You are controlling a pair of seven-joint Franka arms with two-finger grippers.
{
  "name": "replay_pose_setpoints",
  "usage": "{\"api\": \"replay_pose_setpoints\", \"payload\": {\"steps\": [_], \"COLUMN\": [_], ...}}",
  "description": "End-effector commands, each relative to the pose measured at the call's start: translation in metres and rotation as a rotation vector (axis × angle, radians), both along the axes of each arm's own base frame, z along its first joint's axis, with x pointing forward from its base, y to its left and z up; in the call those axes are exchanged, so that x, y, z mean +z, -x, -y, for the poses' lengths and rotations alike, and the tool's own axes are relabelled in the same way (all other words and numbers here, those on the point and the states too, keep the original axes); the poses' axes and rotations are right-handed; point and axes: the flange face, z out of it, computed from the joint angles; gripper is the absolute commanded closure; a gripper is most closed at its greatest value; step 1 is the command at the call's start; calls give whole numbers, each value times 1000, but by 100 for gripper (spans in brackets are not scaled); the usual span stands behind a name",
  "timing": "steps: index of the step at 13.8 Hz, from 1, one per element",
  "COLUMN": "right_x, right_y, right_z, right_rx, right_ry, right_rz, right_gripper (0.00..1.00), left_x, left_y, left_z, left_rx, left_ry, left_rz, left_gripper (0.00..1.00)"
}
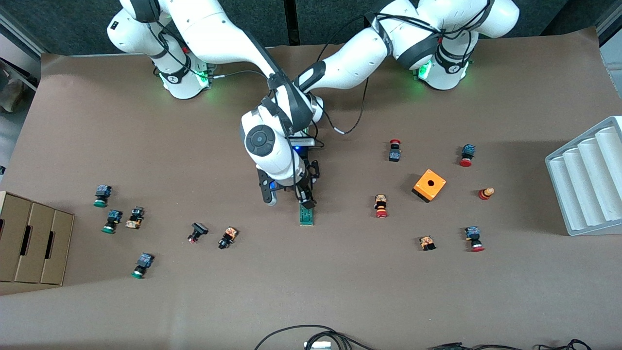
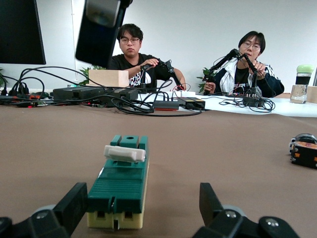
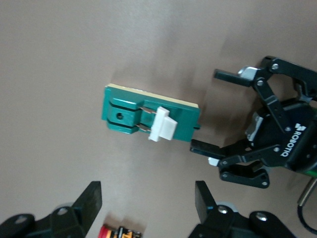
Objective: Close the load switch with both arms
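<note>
Brown paper table (image 1: 340,291), green load switch (image 1: 306,214)

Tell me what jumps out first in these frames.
Both arms crowd the middle of the table over the green load switch, its white tab up. The left gripper sits low at one end of it, fingers open; the right gripper hangs open above. Small push buttons lie scattered toward both ends.

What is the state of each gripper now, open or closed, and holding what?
Left gripper: open, low at one end of the load switch, one of its fingers against it, holding nothing.
Right gripper: open, empty, over the load switch.
</note>
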Motion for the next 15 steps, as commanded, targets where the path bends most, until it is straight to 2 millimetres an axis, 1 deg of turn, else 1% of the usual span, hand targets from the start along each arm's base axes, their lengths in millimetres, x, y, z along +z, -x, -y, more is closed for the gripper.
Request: {"api": "replay_pose_setpoints", "payload": {"steps": [1,3,4,6,9,10,11,13,15], "right_x": [-6,-9,-14,-23,-36,-38,-40,-47,-52], "right_y": [2,1,0,-2,-4,-4,-4,-4,-2], "right_z": [1,1,1,1,3,3,3,4,2], "right_rx": [-9,-7,-8,-9,0,2,3,1,5], "right_ry": [-8,-5,1,8,20,21,23,31,35], "right_rz": [2,14,23,38,55,57,58,62,67], "right_gripper": [15,15,15,15,16,17,19,21,25], "left_x": [-9,-13,-13,-14,-13,-13,-12,-9,-11], "left_y": [1,2,-8,-11,-21,-29,-30,-31,-31], "left_z": [-7,-11,-18,-21,-24,-29,-27,-26,-27], "left_rx": [-7,-6,11,15,8,17,19,20,20], "left_ry": [-31,-28,-22,-22,-18,-12,-6,0,-2], "left_rz": [17,12,13,12,27,31,30,31,29], "left_gripper": [1,1,1,1,1,1,3,10,17]}}
